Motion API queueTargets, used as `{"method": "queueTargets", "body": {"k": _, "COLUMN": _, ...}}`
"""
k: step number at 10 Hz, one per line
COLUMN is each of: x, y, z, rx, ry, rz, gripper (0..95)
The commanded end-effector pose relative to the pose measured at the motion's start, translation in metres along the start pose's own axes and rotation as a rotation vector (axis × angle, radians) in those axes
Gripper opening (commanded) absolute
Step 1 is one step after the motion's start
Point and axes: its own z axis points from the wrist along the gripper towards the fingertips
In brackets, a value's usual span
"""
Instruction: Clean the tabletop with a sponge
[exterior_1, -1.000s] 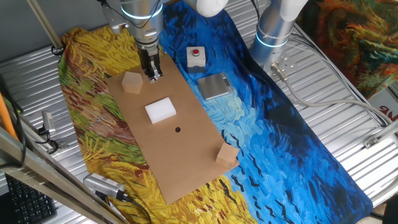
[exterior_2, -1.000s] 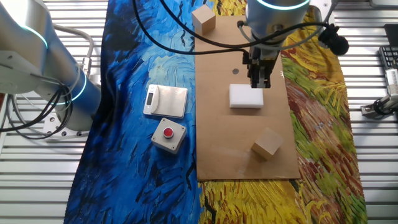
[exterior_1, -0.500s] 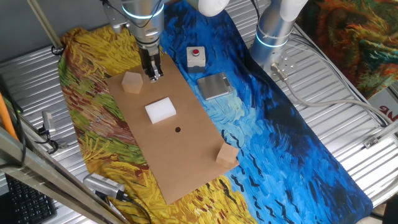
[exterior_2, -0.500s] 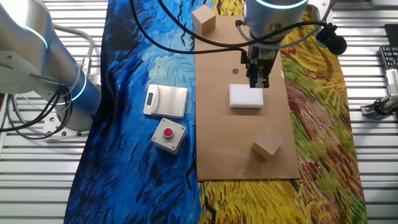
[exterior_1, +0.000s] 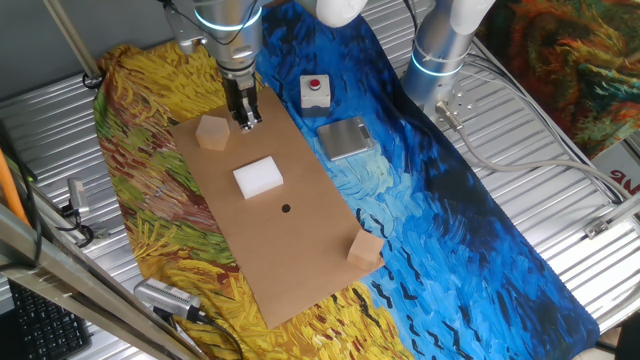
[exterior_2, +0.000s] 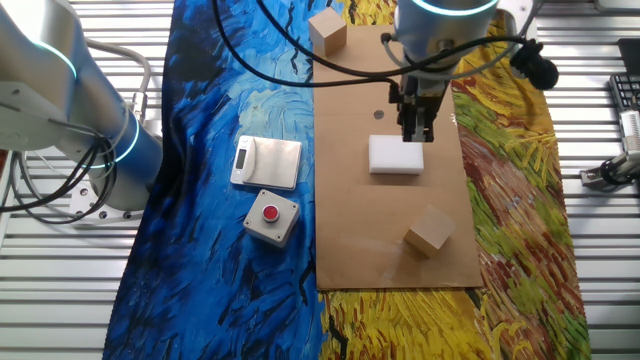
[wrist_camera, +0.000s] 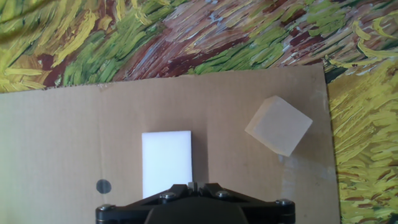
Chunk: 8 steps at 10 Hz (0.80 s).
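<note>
The brown tabletop board (exterior_1: 300, 255) (exterior_2: 365, 235) (wrist_camera: 56, 137) lies on the painted cloth, with a small black spot (exterior_1: 285, 209) (exterior_2: 379, 114) (wrist_camera: 103, 185). The white sponge (exterior_1: 258, 177) (exterior_2: 396, 155) (wrist_camera: 166, 163) lies flat near the board's middle. My gripper (exterior_1: 246, 118) (exterior_2: 418, 130) (wrist_camera: 193, 185) hangs above the board beside the sponge, apart from it. Its jaws are together and hold nothing.
Two tan wooden cubes sit on the board, one near the gripper (exterior_1: 211, 131) (exterior_2: 431, 230) (wrist_camera: 278, 125) and one at the far end (exterior_1: 365, 248) (exterior_2: 327, 30). A white box with a red button (exterior_1: 316, 90) (exterior_2: 271, 216) and a grey metal plate (exterior_1: 344, 137) (exterior_2: 267, 161) lie on the blue cloth. A second arm's base (exterior_1: 437, 50) stands behind.
</note>
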Motion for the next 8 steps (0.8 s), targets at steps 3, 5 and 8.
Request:
{"method": "queueTargets", "body": {"k": 3, "x": -0.002, "y": 0.001, "z": 0.001, "rx": 0.001, "ry": -0.007, "rz": 0.003, "gripper": 0.0}}
{"method": "queueTargets", "body": {"k": 5, "x": -0.001, "y": 0.004, "z": 0.011, "rx": 0.000, "ry": -0.017, "rz": 0.015, "gripper": 0.0}}
{"method": "queueTargets", "body": {"k": 8, "x": -0.002, "y": 0.005, "z": 0.022, "rx": -0.007, "ry": -0.027, "rz": 0.023, "gripper": 0.0}}
